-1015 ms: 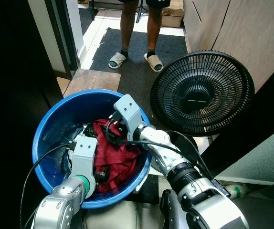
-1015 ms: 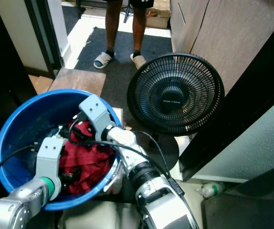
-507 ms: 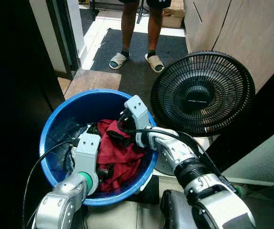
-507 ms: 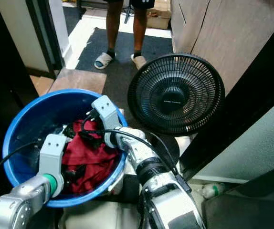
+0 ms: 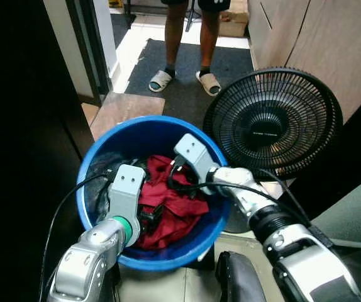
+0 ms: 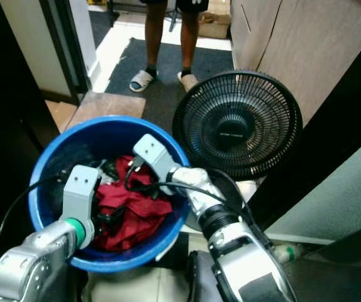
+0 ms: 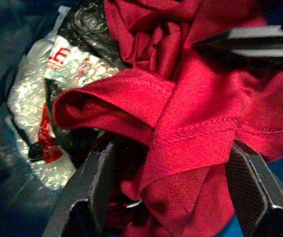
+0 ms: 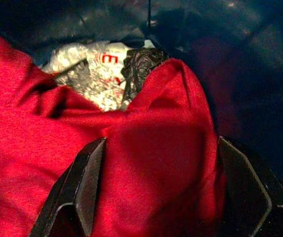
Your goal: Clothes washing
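Note:
A round blue tub (image 5: 149,121) stands on the floor in front of me. It holds a crumpled red garment (image 5: 168,211) lying over a white and black plastic bag (image 7: 57,74) with red print. My left gripper (image 7: 171,197) reaches down into the tub's left side. It is open, and a fold of the red cloth lies between its spread fingers. My right gripper (image 8: 156,197) is at the tub's far right side, also open, its fingers astride a hump of the same red garment (image 8: 146,143).
A black floor fan (image 5: 272,123) stands right beside the tub's right rim. A person (image 5: 187,38) in sandals stands on a dark mat beyond it. A dark door frame (image 5: 23,126) is on the left and a wooden cabinet (image 5: 306,38) at the back right.
The tub, with both grippers inside it, now sits further right in view and closer to the fan. The fan and the floor behind have hardly shifted.

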{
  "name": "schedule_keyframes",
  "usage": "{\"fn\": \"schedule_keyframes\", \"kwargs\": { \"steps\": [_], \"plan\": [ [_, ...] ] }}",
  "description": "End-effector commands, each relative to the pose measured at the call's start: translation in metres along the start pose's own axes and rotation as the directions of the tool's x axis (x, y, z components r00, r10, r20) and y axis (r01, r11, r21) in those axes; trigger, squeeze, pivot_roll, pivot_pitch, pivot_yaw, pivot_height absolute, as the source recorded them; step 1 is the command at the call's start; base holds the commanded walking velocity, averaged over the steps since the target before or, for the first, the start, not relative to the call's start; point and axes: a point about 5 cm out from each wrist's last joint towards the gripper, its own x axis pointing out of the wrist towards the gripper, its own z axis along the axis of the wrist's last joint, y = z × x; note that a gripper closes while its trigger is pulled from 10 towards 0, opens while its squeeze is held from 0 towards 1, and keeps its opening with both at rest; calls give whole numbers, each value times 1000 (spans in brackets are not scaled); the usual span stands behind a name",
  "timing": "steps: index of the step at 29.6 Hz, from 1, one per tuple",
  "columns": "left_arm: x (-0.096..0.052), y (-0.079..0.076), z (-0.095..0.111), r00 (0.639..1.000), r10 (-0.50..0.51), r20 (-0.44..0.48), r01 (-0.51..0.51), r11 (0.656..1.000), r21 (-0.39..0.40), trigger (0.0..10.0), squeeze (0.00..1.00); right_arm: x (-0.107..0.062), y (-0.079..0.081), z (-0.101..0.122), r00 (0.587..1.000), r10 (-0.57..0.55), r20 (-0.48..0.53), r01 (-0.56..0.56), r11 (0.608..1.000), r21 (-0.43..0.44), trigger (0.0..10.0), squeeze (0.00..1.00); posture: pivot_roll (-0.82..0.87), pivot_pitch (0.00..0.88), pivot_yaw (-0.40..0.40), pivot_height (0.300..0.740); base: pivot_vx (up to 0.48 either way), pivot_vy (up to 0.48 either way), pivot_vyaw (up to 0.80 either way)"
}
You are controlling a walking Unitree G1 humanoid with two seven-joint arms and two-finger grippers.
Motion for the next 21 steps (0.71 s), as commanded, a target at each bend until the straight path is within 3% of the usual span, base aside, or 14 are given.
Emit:
{"fn": "schedule_keyframes", "kwargs": {
  "steps": [1, 10, 11, 21],
  "plan": [
    [-1, 20, -30, 988, 77, -134, -82, 996, -32, 10000, 0, -20, -21, -38, 989, -80, -121, 88, 995, 57, 10000, 0, 95, 143, -1, 517, 0, 0, 0],
    [-1, 21, -29, 988, 74, -134, -79, 997, -27, 10000, 0, -16, -11, -46, 991, -43, -130, 51, 997, 63, 9647, 0, 98, 144, 3, 517, 0, 0, 0],
    [-1, 21, -29, 988, 76, -135, -81, 996, -27, 10000, 0, -16, -10, -45, 992, -37, -123, 46, 997, 69, 0, 0, 109, 146, 3, 517, 0, 0, 0],
    [-2, 22, -29, 988, 80, -135, -85, 996, -28, 10000, 0, -12, -5, -42, 996, -23, -88, 30, 996, 84, 0, 0, 110, 147, 2, 517, 0, 0, 0]
  ]
}}
